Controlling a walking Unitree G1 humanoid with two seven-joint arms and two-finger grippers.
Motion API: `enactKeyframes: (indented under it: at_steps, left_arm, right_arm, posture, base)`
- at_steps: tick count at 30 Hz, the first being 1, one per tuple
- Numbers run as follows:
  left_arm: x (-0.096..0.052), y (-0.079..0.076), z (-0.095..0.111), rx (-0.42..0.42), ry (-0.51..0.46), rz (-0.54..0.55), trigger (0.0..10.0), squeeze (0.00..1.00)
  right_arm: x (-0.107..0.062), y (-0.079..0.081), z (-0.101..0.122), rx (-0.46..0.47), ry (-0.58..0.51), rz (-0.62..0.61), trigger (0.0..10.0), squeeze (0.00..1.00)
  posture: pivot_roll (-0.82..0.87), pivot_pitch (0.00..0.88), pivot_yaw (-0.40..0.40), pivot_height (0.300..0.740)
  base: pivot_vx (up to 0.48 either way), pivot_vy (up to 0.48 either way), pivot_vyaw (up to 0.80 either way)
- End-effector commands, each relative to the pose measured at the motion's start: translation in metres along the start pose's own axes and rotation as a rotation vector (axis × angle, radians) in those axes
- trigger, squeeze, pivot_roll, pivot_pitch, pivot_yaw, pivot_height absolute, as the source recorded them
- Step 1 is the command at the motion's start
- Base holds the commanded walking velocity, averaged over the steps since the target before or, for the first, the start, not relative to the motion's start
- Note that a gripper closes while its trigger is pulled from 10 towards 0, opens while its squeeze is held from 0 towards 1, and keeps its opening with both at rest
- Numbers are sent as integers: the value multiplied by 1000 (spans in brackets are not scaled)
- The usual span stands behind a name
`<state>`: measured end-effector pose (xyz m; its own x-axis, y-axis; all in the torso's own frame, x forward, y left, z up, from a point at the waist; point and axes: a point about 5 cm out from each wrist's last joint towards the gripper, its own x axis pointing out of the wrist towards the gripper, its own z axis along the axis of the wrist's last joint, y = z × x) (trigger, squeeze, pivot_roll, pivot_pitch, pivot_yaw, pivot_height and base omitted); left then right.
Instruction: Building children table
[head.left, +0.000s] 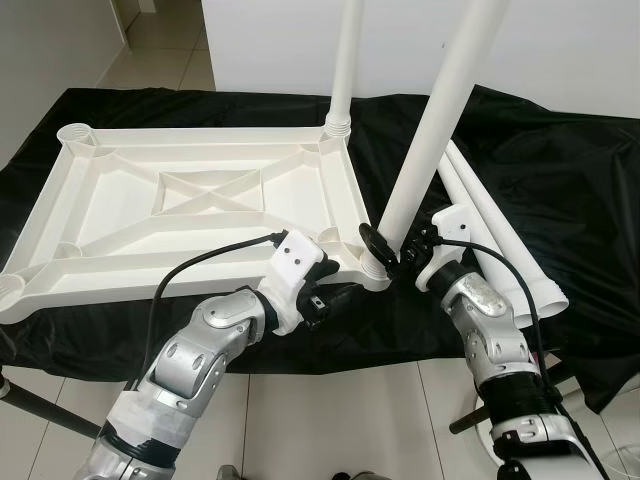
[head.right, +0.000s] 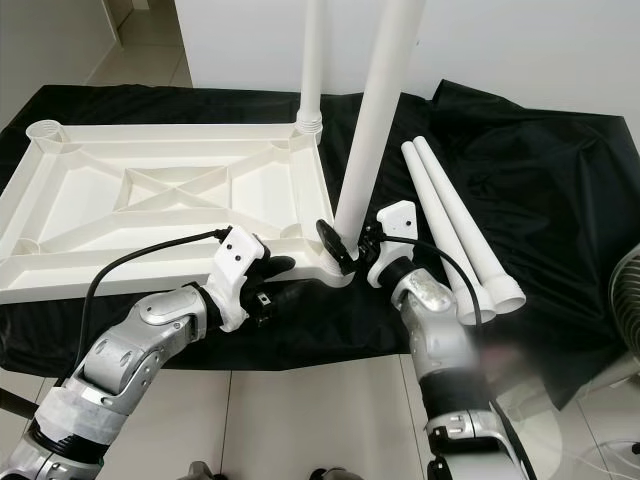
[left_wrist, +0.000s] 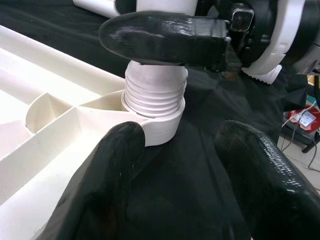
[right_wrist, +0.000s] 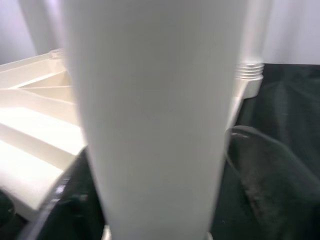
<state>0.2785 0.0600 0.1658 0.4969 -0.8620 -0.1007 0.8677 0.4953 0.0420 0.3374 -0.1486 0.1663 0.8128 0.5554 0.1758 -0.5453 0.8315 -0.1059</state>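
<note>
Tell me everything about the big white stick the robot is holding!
The long white plastic table leg is a smooth round tube, leaning a little. Its ridged, threaded bottom end sits in the near right corner socket of the upside-down white plastic tabletop, not fully screwed in, since threads still show. The right gripper has its jaws clamped around the leg just above the threads. The left gripper, jaws open, sits beside the socket.

Tops of both upright legs (head.left: 440, 110) are cut off by the frame edge. Beside the near leg's base, the right gripper (head.left: 392, 245) is partly hidden. In the right wrist view that leg (right_wrist: 155, 115) is blurred.
</note>
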Motion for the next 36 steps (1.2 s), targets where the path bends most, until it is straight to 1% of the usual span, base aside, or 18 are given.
enactKeyframes:
  at_steps: [1, 7, 12, 13, 14, 20, 22, 23, 25, 26, 28, 29, 31, 32, 33, 34, 35, 36]
  left_arm:
    - [1, 0, 1, 16, 9, -7, 10000, 0]
    - [0, 3, 2, 13, 7, 13, 10000, 0]
    - [0, 3, 2, 12, 8, 16, 10000, 0]
    - [-1, 3, 2, 12, 9, 17, 10000, 0]
    - [-1, 3, 2, 13, 10, 19, 10000, 0]
    - [-1, 4, 2, 13, 11, 21, 10000, 0]
    - [-2, 6, 2, 18, 12, 29, 10000, 0]
    - [-2, 6, 2, 18, 12, 29, 10000, 0]
    - [-3, 10, 5, 15, -1, 48, 10000, 0]
    - [-3, 10, 5, 15, -1, 48, 10000, 0]
    - [-3, 12, 7, 15, -7, 57, 10000, 0]
    - [-3, 12, 7, 15, -7, 57, 10000, 0]
    - [-4, 14, 7, 14, -9, 64, 10000, 0]
    - [-4, 14, 7, 14, -9, 64, 10000, 0]
    - [-4, 15, 7, 16, -8, 66, 10000, 0]
    - [-5, 16, 7, 17, -8, 67, 10000, 0]
    - [-5, 16, 7, 17, -8, 67, 10000, 0]
    - [-5, 17, 8, 20, -8, 68, 10000, 0]
  right_arm:
    - [-2, -5, -6, 9, 31, 2, 0, 0]
    - [-5, -7, -12, 16, 62, 32, 0, 0]
    - [-6, -8, -17, 37, 79, 30, 0, 0]
    - [-7, -8, -18, 46, 82, 18, 8235, 0]
    - [-7, -8, -19, 58, 84, 9, 10000, 0]
    - [-7, -5, -19, 86, 77, -25, 10000, 0]
    - [-5, -2, -17, 92, 75, -83, 10000, 0]
    - [-5, -2, -17, 92, 75, -83, 10000, 0]
    - [-3, 5, -14, 104, 63, -169, 10000, 0]
    - [-3, 5, -14, 104, 63, -169, 10000, 0]
    - [-2, 8, -13, 125, 61, -252, 10000, 0]
    - [-2, 8, -13, 125, 61, -252, 10000, 0]
    - [-3, 13, -16, 173, 76, -399, 10000, 0]
    - [-3, 13, -16, 173, 76, -399, 10000, 0]
    - [-4, 16, -17, 190, 85, -468, 10000, 0]
    - [-5, 19, -18, 199, 91, -509, 10000, 0]
    - [-5, 19, -18, 199, 91, -509, 10000, 0]
    - [-8, 21, -20, 227, 99, -569, 10000, 0]
  posture:
    - [-8, 86, -26, 740]
    - [-5, 86, -31, 740]
    - [-3, 87, -32, 740]
    - [-3, 88, -32, 740]
    - [-3, 88, -32, 740]
    - [-3, 89, -33, 740]
    - [-5, 84, -37, 740]
    - [-5, 84, -37, 740]
    - [-6, 79, -39, 740]
    - [-6, 79, -39, 740]
    - [-6, 78, -40, 740]
    - [-6, 78, -40, 740]
    - [-11, 69, -40, 740]
    - [-11, 69, -40, 740]
    - [-11, 67, -40, 740]
    - [-12, 66, -39, 740]
    - [-12, 66, -39, 740]
    - [-11, 63, -38, 740]
  base:
    - [0, 0, 0]
    - [0, 0, 0]
    - [0, 0, 0]
    - [0, 0, 0]
    - [0, 0, 0]
    - [0, 0, 0]
    - [0, 0, 0]
    - [0, 0, 0]
    - [0, 0, 0]
    - [0, 0, 0]
    - [0, 0, 0]
    - [0, 0, 0]
    - [0, 0, 0]
    - [0, 0, 0]
    - [0, 0, 0]
    - [0, 0, 0]
    - [0, 0, 0]
    - [0, 0, 0]
